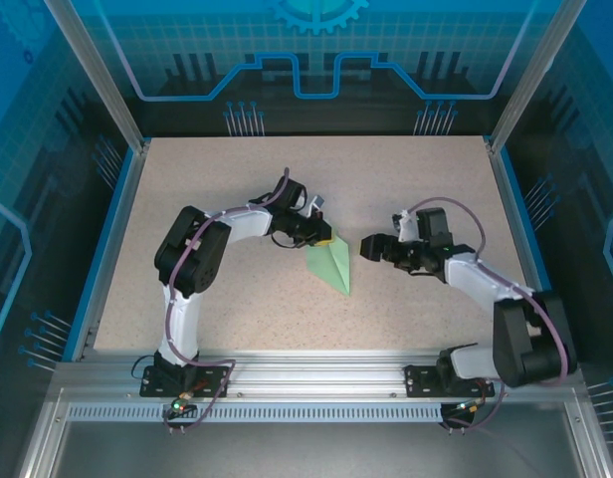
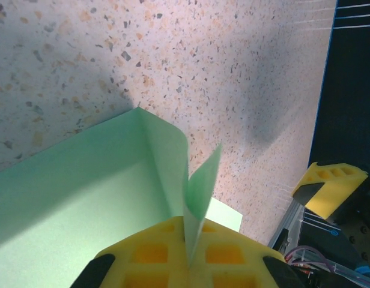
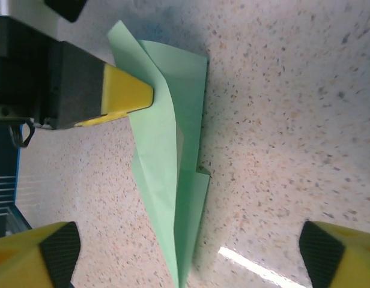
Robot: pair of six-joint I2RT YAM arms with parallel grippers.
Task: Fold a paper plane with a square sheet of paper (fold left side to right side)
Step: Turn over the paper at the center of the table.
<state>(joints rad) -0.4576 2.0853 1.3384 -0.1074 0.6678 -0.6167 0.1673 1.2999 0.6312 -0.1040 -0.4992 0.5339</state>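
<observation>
The square sheet of paper, pale mint green, lies mid-table folded into a slim pointed paper plane (image 1: pixel 332 265), its tip toward the near edge. My left gripper (image 1: pixel 323 238) is at the plane's wide far end, shut on a raised flap. In the left wrist view the thin flap (image 2: pixel 200 186) stands upright, pinched between the yellow fingers (image 2: pixel 149 255). My right gripper (image 1: pixel 371 246) hovers just right of the plane, open, with nothing between its fingers (image 3: pixel 50 252). The right wrist view shows the plane (image 3: pixel 170 156) below and the left gripper's yellow tip (image 3: pixel 126 96) on its wide end.
The speckled beige table (image 1: pixel 237 179) has blue rails along its left and right sides. An aluminium rail (image 1: pixel 306 373) carries both arm bases at the near edge. Frame posts stand at the far corners.
</observation>
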